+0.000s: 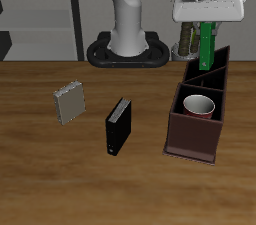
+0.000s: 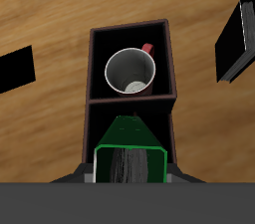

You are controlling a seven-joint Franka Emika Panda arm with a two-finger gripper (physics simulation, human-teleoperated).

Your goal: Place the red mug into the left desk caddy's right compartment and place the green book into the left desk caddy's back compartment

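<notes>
Gripping the green book (image 1: 206, 47) by its upper end, the hand (image 1: 207, 21) hangs above the back part of the left desk caddy (image 1: 190, 137), and the book's lower end is still above the caddy's dark walls. On the wooden table (image 1: 40, 159), the caddy sits as a long maroon-brown box. Its right compartment (image 2: 131, 69) holds the red mug (image 1: 199, 105), upright with its pale inside showing and its handle toward one corner. Well apart from the caddy, a black book (image 1: 118, 126) stands on the table, with a grey book (image 1: 70, 103) beyond it.
</notes>
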